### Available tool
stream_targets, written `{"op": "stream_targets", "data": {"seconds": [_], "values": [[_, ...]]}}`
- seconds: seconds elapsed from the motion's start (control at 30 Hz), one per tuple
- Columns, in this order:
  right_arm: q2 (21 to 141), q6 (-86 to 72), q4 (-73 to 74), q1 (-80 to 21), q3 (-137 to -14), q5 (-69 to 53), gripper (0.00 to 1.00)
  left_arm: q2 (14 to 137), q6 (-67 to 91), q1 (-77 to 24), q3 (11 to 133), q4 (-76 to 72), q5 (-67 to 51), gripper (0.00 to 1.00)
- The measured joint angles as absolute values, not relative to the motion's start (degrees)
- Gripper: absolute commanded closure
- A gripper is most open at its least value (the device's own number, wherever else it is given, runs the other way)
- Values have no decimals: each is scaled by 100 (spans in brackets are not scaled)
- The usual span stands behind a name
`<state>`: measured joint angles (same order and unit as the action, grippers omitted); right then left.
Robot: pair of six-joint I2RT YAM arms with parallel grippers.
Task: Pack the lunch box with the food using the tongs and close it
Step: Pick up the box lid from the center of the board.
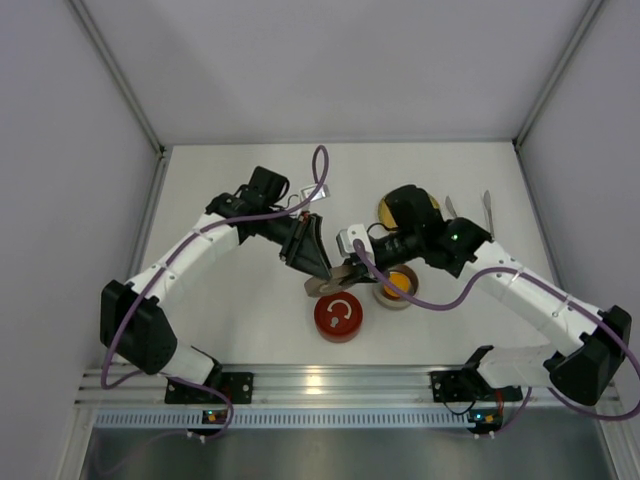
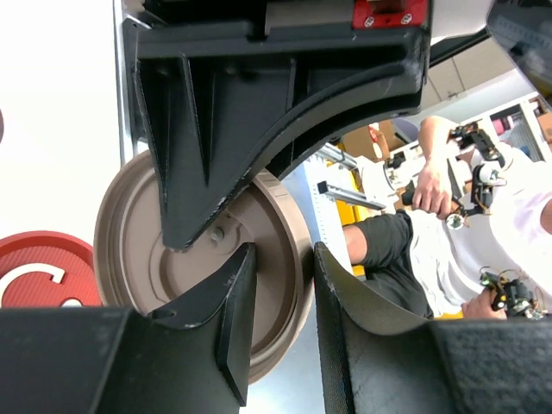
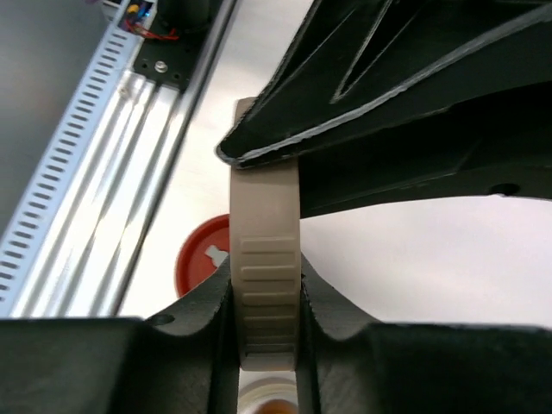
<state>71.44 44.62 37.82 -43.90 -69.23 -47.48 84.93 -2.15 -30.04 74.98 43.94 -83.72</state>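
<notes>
A round beige lid [image 1: 337, 283] hangs on edge above the table, held from both sides. My left gripper [image 1: 322, 272] is shut on its rim; the left wrist view shows the lid's ribbed underside [image 2: 129, 237] with the rim between my fingers [image 2: 285, 289]. My right gripper [image 1: 347, 267] is shut on the same lid [image 3: 267, 216], seen edge-on between its pads [image 3: 267, 297]. The lunch box [image 1: 397, 286], a round beige tub, sits open just right of the lid with an orange-yellow piece of food [image 1: 400, 281] inside. The silver tongs [image 1: 487, 212] lie at the back right.
A red round disc [image 1: 338, 317] with a white mark lies flat in front of the lid. A yellow round container [image 1: 386, 210] is half hidden behind my right wrist. Grey walls enclose the table on three sides, and a metal rail [image 1: 330, 382] runs along the near edge.
</notes>
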Motion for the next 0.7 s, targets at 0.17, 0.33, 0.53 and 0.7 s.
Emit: {"op": "stream_targets", "data": {"seconds": [0.17, 0.33, 0.53, 0.7], "values": [[7144, 4445, 3935, -4425, -6943, -4740, 100, 8530, -158, -2985, 7487, 4372, -8414, 57], [7131, 4027, 3769, -4340, -6917, -4709, 100, 8538, -362, -2851, 7721, 4508, -8208, 16], [6733, 2355, 2495, -3020, -5986, -5133, 100, 8114, 486, -1601, 8027, 3267, -7124, 2], [6383, -248, 589, -1651, -4768, -5039, 100, 7380, 1114, -1315, 7966, 2596, -5551, 1]]}}
